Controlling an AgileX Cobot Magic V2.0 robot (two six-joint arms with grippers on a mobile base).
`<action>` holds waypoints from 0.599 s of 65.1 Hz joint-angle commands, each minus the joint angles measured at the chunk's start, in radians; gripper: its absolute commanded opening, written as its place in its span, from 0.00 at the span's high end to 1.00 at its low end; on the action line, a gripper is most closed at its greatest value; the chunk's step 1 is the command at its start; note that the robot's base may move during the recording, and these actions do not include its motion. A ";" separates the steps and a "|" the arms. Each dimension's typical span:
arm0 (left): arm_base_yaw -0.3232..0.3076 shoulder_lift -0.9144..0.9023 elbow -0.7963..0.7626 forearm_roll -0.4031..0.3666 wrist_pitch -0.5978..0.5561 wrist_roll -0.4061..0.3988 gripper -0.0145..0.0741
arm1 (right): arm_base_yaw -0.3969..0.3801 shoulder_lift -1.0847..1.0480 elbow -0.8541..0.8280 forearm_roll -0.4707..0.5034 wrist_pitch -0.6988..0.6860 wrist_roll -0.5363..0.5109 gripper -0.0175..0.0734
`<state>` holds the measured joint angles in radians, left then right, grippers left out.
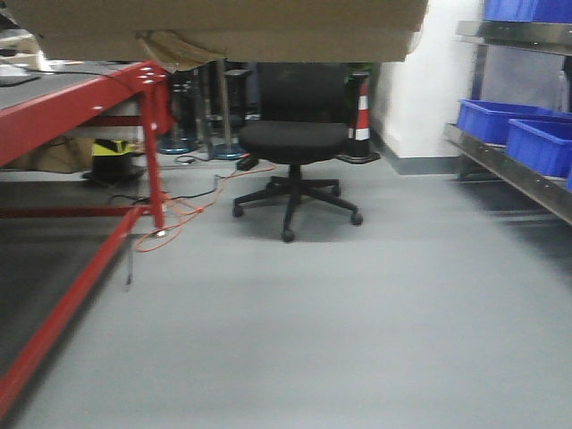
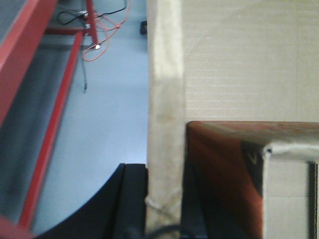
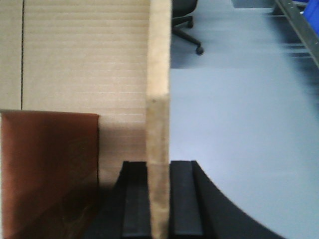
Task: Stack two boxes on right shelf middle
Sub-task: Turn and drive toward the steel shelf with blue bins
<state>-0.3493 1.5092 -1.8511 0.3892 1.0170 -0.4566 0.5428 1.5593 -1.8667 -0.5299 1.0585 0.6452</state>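
Observation:
A brown cardboard box (image 1: 223, 27) is held off the floor and fills the top of the front view, with a crumpled scrap of yellowish tape (image 1: 179, 49) hanging from its bottom edge. My left gripper (image 2: 164, 172) is shut on the box's left wall (image 2: 165, 99), one black finger (image 2: 134, 199) outside and the other inside. My right gripper (image 3: 159, 167) is shut on the right wall (image 3: 159, 74), its fingers (image 3: 184, 199) pressed against both faces. A red-brown panel (image 2: 219, 174) lies inside the box. The steel shelf (image 1: 509, 170) stands at the right. A second box is not in view.
Blue plastic bins (image 1: 500, 121) sit on the shelf's level, and another (image 1: 527, 9) on the level above. A black office chair (image 1: 295, 143) stands ahead, with a striped cone (image 1: 360, 116) behind it. A red-framed table (image 1: 80, 107) runs along the left, orange cable (image 1: 179, 214) on the floor.

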 commanded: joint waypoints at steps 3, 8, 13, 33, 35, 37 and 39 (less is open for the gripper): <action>-0.002 -0.010 -0.016 0.009 -0.041 0.000 0.96 | 0.000 -0.012 -0.006 -0.036 -0.042 0.000 0.98; -0.002 -0.010 -0.016 0.009 -0.041 0.000 0.96 | 0.000 -0.012 -0.006 -0.036 -0.042 0.000 0.98; -0.002 -0.010 -0.016 0.009 -0.041 0.000 0.96 | 0.000 -0.012 -0.006 -0.036 -0.042 0.000 0.98; -0.002 -0.010 -0.016 0.009 -0.041 0.000 0.96 | 0.000 -0.012 -0.006 -0.036 -0.046 0.000 0.98; -0.002 -0.010 -0.016 0.009 -0.041 0.000 0.96 | 0.000 -0.012 -0.006 -0.036 -0.048 0.000 0.98; -0.002 -0.010 -0.016 0.009 -0.041 0.000 0.96 | 0.000 -0.012 -0.006 -0.036 -0.051 0.000 0.98; -0.002 -0.010 -0.016 0.009 -0.041 0.000 0.96 | 0.000 -0.012 -0.006 -0.036 -0.051 0.000 0.98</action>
<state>-0.3493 1.5092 -1.8511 0.3892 1.0170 -0.4566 0.5428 1.5593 -1.8667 -0.5299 1.0543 0.6452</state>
